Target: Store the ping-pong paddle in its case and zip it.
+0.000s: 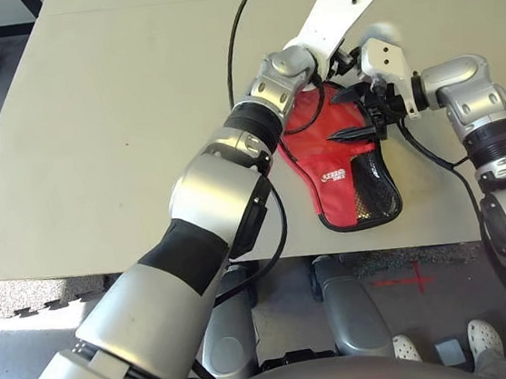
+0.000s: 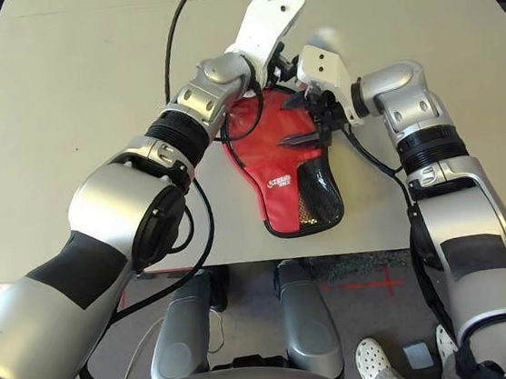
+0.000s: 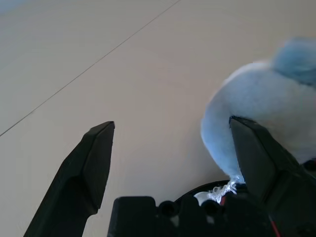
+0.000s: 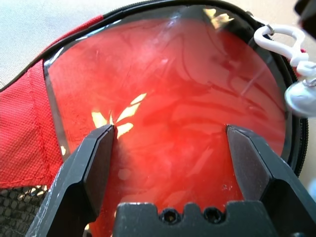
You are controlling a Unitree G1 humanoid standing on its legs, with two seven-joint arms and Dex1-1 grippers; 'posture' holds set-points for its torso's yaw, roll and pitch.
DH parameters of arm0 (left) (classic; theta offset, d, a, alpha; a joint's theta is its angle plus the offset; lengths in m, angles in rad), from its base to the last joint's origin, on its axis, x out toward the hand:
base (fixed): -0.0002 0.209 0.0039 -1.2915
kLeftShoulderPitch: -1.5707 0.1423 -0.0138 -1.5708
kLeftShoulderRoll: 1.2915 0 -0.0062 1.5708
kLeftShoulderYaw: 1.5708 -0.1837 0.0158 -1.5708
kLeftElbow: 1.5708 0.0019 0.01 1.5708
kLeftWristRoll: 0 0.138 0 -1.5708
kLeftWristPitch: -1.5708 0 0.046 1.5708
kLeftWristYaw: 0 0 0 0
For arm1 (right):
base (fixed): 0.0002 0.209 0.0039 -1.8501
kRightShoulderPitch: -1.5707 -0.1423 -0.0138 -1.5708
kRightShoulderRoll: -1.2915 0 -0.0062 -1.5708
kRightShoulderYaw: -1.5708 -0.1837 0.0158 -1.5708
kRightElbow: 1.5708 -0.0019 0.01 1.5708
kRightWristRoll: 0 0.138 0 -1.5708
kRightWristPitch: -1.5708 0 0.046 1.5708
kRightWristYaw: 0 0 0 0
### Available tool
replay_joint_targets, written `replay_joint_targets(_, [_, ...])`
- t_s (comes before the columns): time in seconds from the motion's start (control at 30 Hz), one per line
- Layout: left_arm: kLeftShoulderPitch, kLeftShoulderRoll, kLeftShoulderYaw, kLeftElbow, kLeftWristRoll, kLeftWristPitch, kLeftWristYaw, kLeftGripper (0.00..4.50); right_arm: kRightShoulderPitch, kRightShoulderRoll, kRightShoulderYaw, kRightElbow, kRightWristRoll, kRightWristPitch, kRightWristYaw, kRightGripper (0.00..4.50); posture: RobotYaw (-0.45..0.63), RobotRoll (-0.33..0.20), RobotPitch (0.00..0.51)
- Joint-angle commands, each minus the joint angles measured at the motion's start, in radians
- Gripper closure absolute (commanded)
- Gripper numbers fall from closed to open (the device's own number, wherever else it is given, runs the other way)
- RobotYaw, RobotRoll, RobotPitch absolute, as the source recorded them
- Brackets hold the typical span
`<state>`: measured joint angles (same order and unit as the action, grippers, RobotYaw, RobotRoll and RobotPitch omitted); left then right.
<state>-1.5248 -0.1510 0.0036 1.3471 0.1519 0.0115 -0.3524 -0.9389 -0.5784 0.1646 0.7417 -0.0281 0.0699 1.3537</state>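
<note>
A: What's the surface like?

B: A pale beige bench [image 1: 117, 123], matte, with a thin seam line across the far part. Beyond its near edge the floor is grey, with a red cross mark [image 1: 416, 278] on it.

A: And the case?

B: The case [image 1: 343, 175] lies flat near the bench's front edge, its narrow mesh end toward the robot. The right wrist view looks into it at the ping-pong paddle [image 4: 173, 108], red face up, inside the zipper rim.

A: The hands?

B: Left hand [image 3: 170, 148] spread, empty, above the case's far end. Right hand [image 4: 170, 148] spread over the paddle, probably not touching.
</note>
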Motion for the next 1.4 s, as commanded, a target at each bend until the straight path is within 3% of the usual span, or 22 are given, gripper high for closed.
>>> replay_joint_targets(0.03, [-0.059,0.004,0.012,-0.022,-0.014,-0.025,-0.012,0.05,0.090,0.026,0.102,0.093,-0.083,0.028,-0.005,0.00,-0.08,0.000,0.319])
replay_joint_targets(0.37, [-0.087,0.164,0.002,-0.025,0.010,-0.015,-0.073,0.05,0.066,0.040,0.102,0.134,-0.091,0.003,-0.016,0.00,-0.03,0.000,0.313])
replay_joint_targets(0.73, [0.030,0.370,-0.084,-0.130,0.018,0.015,-0.396,0.05,0.041,0.050,0.100,0.176,-0.092,-0.018,-0.019,0.00,0.00,0.000,0.304])
replay_joint_targets(0.83, [0.130,0.398,-0.095,-0.271,-0.015,0.066,-0.505,0.05,0.035,0.054,0.097,0.187,-0.089,-0.021,-0.021,0.00,0.01,0.000,0.299])
replay_joint_targets(0.97, [0.345,0.415,-0.110,-0.631,-0.080,0.231,-0.603,0.05,0.027,0.060,0.089,0.199,-0.082,-0.018,-0.027,0.00,0.01,0.000,0.297])
replay_joint_targets(1.17, [0.630,0.422,-0.144,-1.143,-0.175,0.521,-0.622,0.05,0.033,0.052,0.079,0.205,-0.071,-0.013,-0.030,0.00,0.01,0.000,0.291])
replay_joint_targets(1.4, [0.738,0.399,-0.217,-1.305,-0.214,0.649,-0.571,0.05,0.034,0.046,0.076,0.207,-0.067,-0.007,-0.036,0.00,0.00,0.000,0.292])
